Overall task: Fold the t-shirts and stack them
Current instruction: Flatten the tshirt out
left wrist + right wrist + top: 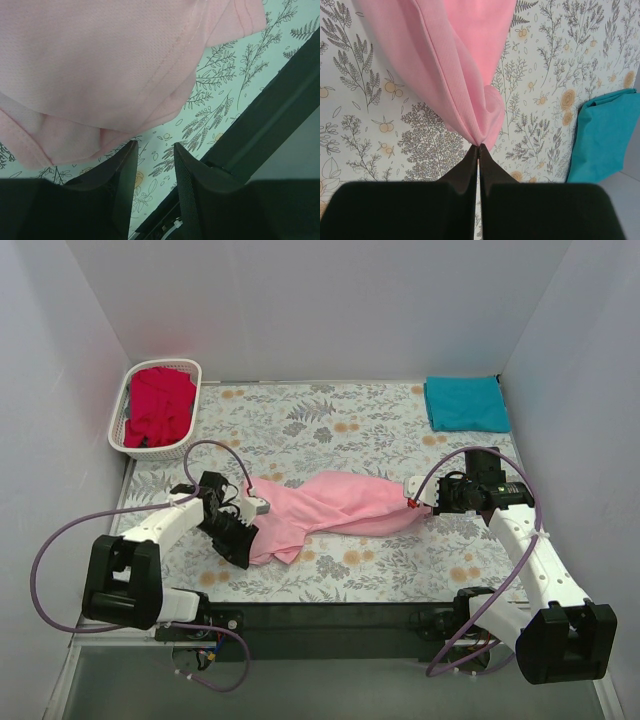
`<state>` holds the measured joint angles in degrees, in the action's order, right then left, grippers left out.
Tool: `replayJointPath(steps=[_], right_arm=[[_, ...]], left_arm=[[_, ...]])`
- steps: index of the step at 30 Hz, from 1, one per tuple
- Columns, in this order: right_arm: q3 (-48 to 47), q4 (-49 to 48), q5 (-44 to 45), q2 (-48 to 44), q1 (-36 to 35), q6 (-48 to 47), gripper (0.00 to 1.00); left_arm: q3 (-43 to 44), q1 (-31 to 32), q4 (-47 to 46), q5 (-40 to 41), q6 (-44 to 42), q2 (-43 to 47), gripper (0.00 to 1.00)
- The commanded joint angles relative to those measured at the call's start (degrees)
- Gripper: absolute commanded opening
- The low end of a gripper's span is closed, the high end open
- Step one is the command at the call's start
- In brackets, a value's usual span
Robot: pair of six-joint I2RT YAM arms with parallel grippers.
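The light pink t-shirt [330, 505] lies bunched in a long strip across the middle of the floral table cover. My right gripper [412, 502] is shut on its right end, and the cloth fans away from the pinched tips [479, 146] in the right wrist view [465, 60]. At the shirt's left end my left gripper [243, 538] is open. Floral cover and part of the black rail show between its fingers [155, 145], with the pink cloth [100, 75] just beyond them. A folded teal t-shirt [466, 403] rests at the far right corner. The red t-shirt [160, 405] sits in the basket.
The white lattice basket [120, 427] stands at the far left corner against the wall. White walls close in three sides. The black front rail of the table [270, 115] runs close beside my left gripper. The teal shirt [600, 135] shows at the right wrist view's right edge.
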<state>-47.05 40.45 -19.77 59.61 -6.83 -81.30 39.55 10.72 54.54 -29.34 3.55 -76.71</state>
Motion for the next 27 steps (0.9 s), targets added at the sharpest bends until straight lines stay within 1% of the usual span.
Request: replayJointPath(steps=[1, 4, 9, 11, 21, 24, 27], right_arm=[[-1.20, 0.60, -0.27, -0.38, -0.29, 0.17, 0.01], [-0.68, 0.60, -0.09, -0.64, -0.29, 0.00, 0.01], [-0.59, 0.60, 0.08, -0.64, -0.29, -0.62, 0.01], [-0.76, 0.60, -0.18, -0.46, -0.29, -0.53, 0.01], [-0.77, 0.60, -0.18, -0.47, -0.29, -0.79, 0.01], [-0.68, 0.60, -0.36, -0.46, -0.38, -0.62, 0.01], [-0.50, 0.60, -0.18, -0.55, -0.38, -0.53, 0.01]], left_arm=[[1.67, 0.00, -1.89, -0.19, 3.04, 0.42, 0.35], [1.32, -0.09, -3.57, 1.22, 4.27, -0.46, 0.36], [2.20, -0.09, -4.71, 0.60, 5.06, -1.08, 0.40], [2.46, -0.09, -5.23, 1.13, 5.41, -2.65, 0.41], [2.55, -0.26, -7.35, 2.19, 6.82, -5.29, 0.41], [2.20, -0.26, -8.14, 1.13, 7.78, -5.65, 0.39], [2.02, -0.26, -9.63, 0.34, 9.01, -5.12, 0.30]])
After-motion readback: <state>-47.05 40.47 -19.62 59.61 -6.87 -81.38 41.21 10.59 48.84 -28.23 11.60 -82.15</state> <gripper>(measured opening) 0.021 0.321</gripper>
